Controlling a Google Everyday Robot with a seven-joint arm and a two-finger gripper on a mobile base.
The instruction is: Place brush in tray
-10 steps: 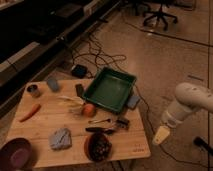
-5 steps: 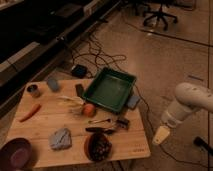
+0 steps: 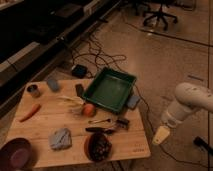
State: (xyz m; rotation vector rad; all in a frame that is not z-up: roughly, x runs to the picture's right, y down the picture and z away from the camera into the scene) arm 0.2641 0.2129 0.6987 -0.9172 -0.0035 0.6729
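The dark green tray [image 3: 125,80] sits at the far right corner of the wooden table [image 3: 47,117]. The slim dark brush [image 3: 100,130] lies flat on the table near the front, just behind the brown bowl [image 3: 98,148] and in front of a thin silvery utensil [image 3: 100,120]. My white arm [image 3: 191,101] hangs off the table's right side. The gripper [image 3: 161,135] points down toward the floor, well to the right of the brush and above tray level. It holds nothing that I can see.
On the table are an orange fruit [image 3: 89,109], a carrot [image 3: 29,112], a metal can [image 3: 33,90], a grey cloth [image 3: 60,138], a purple bowl [image 3: 15,152], a blue sponge [image 3: 133,101] by the tray and a small dark object [image 3: 122,122]. Cables [image 3: 95,57] lie on the floor behind.
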